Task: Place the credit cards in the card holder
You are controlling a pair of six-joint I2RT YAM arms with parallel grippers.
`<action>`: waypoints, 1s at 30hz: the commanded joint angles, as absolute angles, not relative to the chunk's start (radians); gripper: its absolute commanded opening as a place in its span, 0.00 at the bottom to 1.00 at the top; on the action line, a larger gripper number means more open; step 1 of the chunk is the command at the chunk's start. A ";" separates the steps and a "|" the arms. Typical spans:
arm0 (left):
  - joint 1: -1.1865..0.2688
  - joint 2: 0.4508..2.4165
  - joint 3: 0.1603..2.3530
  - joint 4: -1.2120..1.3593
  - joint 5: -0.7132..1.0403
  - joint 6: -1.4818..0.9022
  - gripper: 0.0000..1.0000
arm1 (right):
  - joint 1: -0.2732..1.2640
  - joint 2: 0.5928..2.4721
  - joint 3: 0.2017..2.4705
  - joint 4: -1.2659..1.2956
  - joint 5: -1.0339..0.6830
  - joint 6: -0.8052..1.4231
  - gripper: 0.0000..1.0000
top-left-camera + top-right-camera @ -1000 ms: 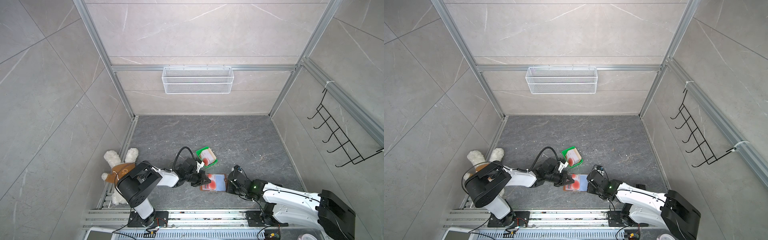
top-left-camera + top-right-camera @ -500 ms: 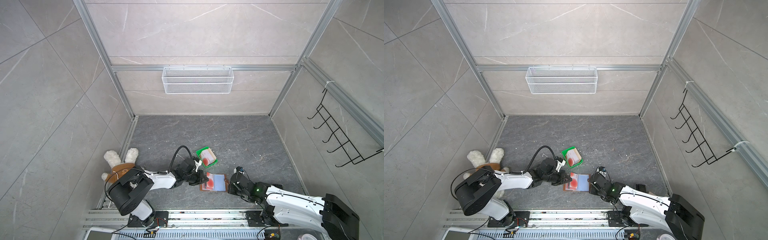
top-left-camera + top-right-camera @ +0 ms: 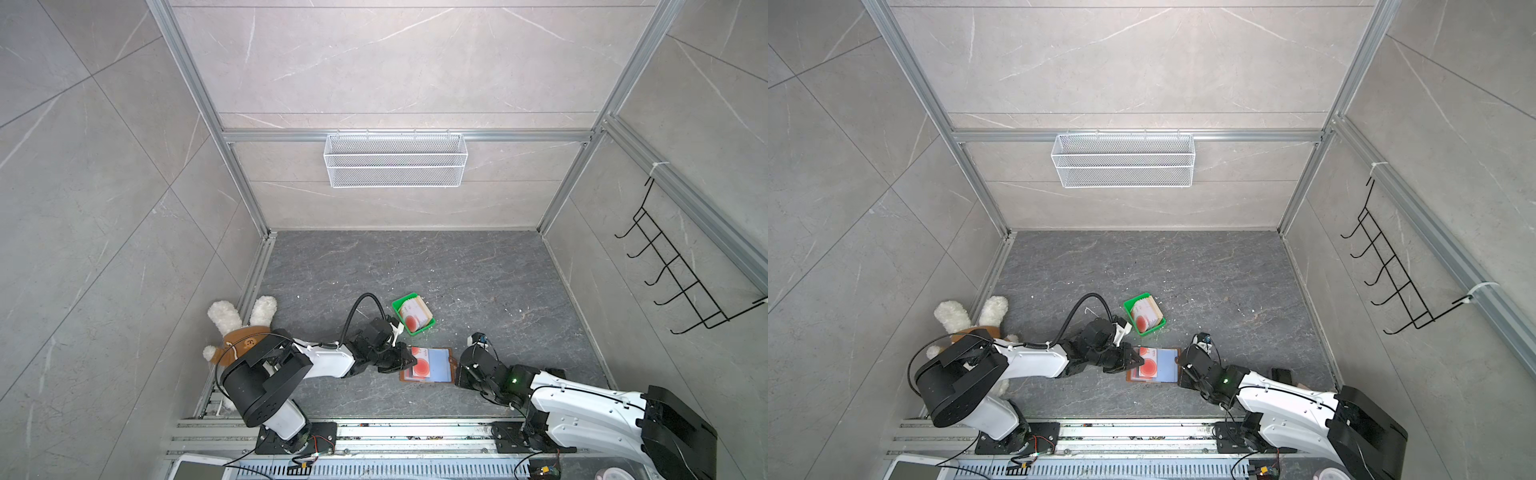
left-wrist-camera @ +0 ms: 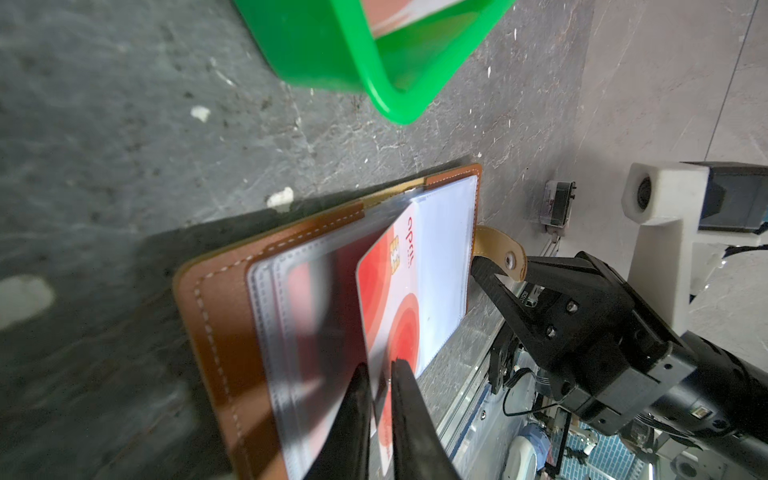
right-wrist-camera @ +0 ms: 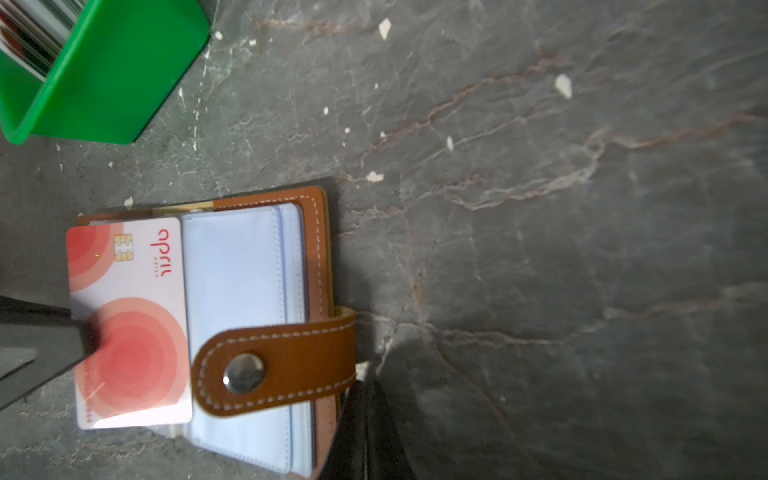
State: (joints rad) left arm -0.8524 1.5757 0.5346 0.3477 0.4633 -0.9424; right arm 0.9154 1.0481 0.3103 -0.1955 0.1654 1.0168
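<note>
The card holder (image 3: 437, 366) (image 3: 1166, 365) lies open on the grey floor, tan leather (image 4: 220, 316) outside and bluish sleeves (image 5: 237, 270) inside. One credit card (image 3: 419, 366) (image 3: 1148, 368) (image 4: 399, 299) (image 5: 129, 316), whitish with red round blots, is tilted up over its left page. My left gripper (image 3: 409, 363) (image 3: 1139, 362) (image 4: 378, 365) has its jaws a narrow gap apart around that card's near edge. My right gripper (image 3: 457, 370) (image 3: 1179, 370) (image 5: 365, 386) is shut, with its tip against the holder's right edge under the snap strap (image 5: 274, 365). More credit cards (image 3: 413, 316) (image 3: 1145, 316) stand in a green tray.
The green tray (image 3: 399, 309) (image 3: 1129, 305) (image 4: 374, 83) (image 5: 104, 83) sits just behind the holder. A plush rabbit (image 3: 241, 328) lies by the left wall. A white wire basket (image 3: 395, 160) hangs on the back wall and a black hook rack (image 3: 681, 282) on the right wall.
My left gripper has edged right with the card over the holder, and its jaws have eased slightly apart. The right gripper stays shut at the holder's right edge.
</note>
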 commanded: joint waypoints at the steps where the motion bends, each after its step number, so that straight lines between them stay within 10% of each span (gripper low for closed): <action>1: -0.861 1.583 0.554 0.365 0.450 -0.942 0.14 | 0.922 1.056 0.312 -0.194 0.183 1.005 0.07; 30: -0.877 1.505 0.561 0.221 0.361 -0.930 0.25 | 0.931 1.028 0.290 -0.192 0.188 1.008 0.08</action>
State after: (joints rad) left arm -0.8692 1.5288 0.5392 0.2577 0.3878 -0.9451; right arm 0.9226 1.0313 0.3012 -0.1883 0.1688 1.0172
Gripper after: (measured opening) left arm 0.248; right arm 0.077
